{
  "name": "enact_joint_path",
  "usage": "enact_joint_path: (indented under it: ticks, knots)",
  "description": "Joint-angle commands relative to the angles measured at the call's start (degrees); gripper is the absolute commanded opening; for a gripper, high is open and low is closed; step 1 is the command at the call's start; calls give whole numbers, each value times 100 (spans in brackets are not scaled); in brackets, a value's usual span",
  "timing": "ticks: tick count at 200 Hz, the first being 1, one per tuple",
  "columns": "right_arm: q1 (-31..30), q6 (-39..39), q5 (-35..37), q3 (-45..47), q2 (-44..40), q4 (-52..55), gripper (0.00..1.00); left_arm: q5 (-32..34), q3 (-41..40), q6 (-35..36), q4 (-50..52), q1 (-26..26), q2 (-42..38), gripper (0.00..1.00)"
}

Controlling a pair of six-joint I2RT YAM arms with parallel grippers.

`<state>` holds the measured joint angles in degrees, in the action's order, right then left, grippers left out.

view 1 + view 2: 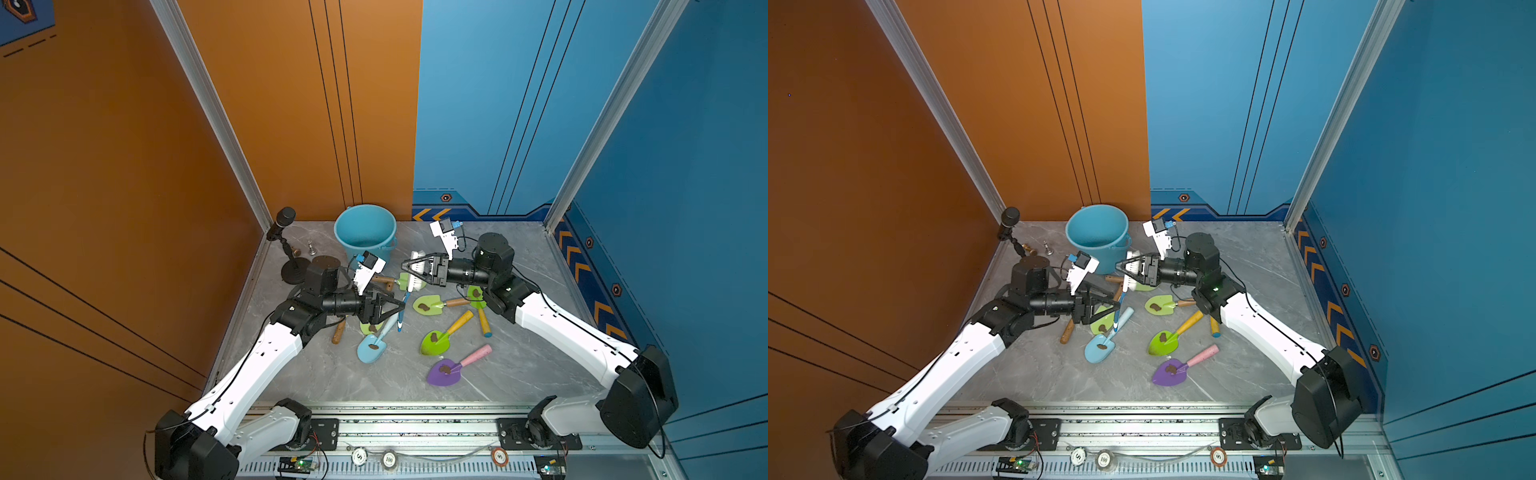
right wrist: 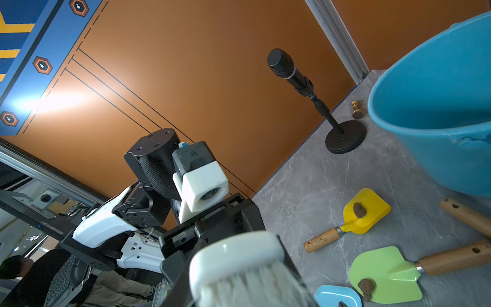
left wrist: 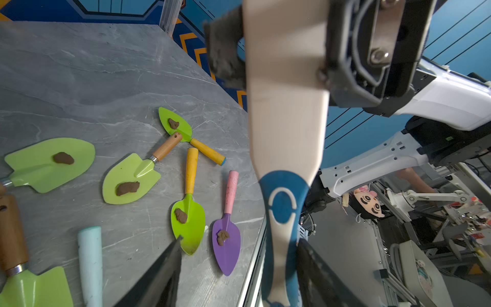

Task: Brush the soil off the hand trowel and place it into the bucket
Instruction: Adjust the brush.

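Observation:
My right gripper (image 1: pixel 409 266) is shut on the white head of a brush (image 1: pixel 415 272), held above the table; its bristles (image 2: pixel 252 289) show at the bottom of the right wrist view. The blue-and-white brush handle (image 3: pixel 284 159) hangs down between the fingers of my left gripper (image 1: pixel 398 308), which stands open, one finger (image 3: pixel 316 273) close beside the handle. Several hand trowels lie on the grey table: light blue (image 1: pixel 371 348), green (image 1: pixel 435 341), purple (image 1: pixel 444 372), pale green (image 1: pixel 427 305), yellow (image 2: pixel 368 210). A lump of soil (image 3: pixel 127 188) sits on each blade. The light-blue bucket (image 1: pixel 365 230) stands at the back.
A black microphone on a round stand (image 1: pixel 286 249) and two small pieces (image 1: pixel 311 248) stand at the back left by the orange wall. More wooden-handled trowels (image 1: pixel 338 330) lie under my left arm. A metal rail (image 1: pixel 415 424) runs along the table's front edge.

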<state>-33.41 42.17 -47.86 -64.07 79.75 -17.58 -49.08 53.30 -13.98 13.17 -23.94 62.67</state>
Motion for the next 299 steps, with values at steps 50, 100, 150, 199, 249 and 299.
enact_joint_path:
  ticks: [50,100,150,199,249,299]
  knots:
    - [-43,315,-347,-437,320,-642,16,-621,-68,-91,-181,-246,251,53]
    - [31,474,-385,-403,407,-933,17,-640,-51,-109,-182,-284,209,27]
    - [61,524,-383,-359,371,-1054,16,-629,-82,-132,-183,-356,116,20]
    - [201,500,-339,-292,284,-1080,16,-629,-107,-132,-183,-373,17,26]
    - [265,506,-426,-275,184,-1054,16,-647,-109,-163,-179,-376,63,29]
    - [256,429,-126,-212,207,-733,33,-520,-117,-140,-183,-381,26,0]
